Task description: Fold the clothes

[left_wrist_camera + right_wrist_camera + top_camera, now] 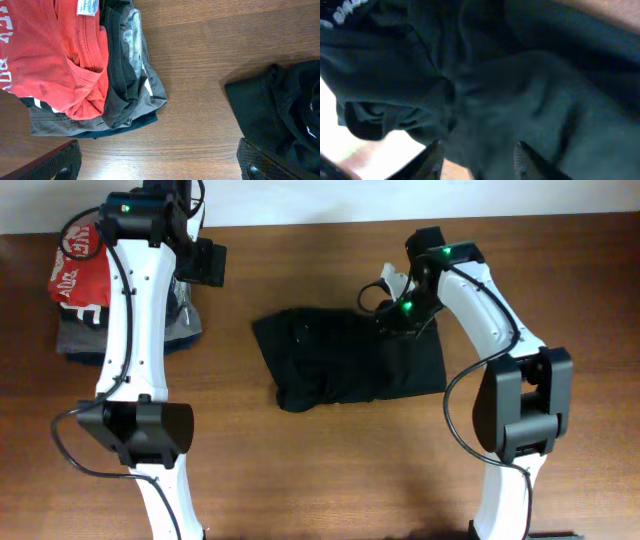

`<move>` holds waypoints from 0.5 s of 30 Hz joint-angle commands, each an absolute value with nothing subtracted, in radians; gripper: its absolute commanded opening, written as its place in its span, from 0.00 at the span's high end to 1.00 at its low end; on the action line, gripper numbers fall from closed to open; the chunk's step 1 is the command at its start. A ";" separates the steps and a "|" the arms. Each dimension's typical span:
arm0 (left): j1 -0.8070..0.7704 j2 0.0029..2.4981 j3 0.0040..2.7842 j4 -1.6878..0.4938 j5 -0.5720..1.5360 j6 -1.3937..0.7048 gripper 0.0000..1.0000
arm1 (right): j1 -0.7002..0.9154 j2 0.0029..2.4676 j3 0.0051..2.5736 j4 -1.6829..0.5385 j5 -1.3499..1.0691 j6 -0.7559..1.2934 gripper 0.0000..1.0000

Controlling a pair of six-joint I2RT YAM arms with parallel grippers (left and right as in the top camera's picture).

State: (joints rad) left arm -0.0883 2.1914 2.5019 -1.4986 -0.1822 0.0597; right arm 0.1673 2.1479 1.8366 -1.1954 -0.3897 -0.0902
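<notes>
A black garment point(340, 360) lies crumpled and partly folded at the table's middle; it also shows in the left wrist view point(285, 110) and fills the right wrist view point(485, 90). My right gripper point(395, 315) is low at the garment's upper right edge. Its fingers point(477, 152) are partly apart, with the black cloth below them. My left gripper point(205, 260) is wide open and empty point(160, 165), above bare table between the pile and the black garment.
A pile of folded clothes sits at the far left, a red shirt point(80, 275) with white lettering point(45, 55) on top of grey and dark garments point(125, 95). The wooden table point(330, 470) extends toward the front.
</notes>
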 commanded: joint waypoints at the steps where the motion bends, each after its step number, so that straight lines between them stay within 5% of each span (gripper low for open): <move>1: -0.082 2.150 2.503 -1.494 -0.137 0.053 0.01 | 0.157 2.151 1.879 -1.237 -0.394 -0.089 0.47; 15: -0.082 2.362 2.500 -1.628 0.196 0.113 0.01 | 0.067 2.149 2.182 -1.486 -0.301 -0.101 0.41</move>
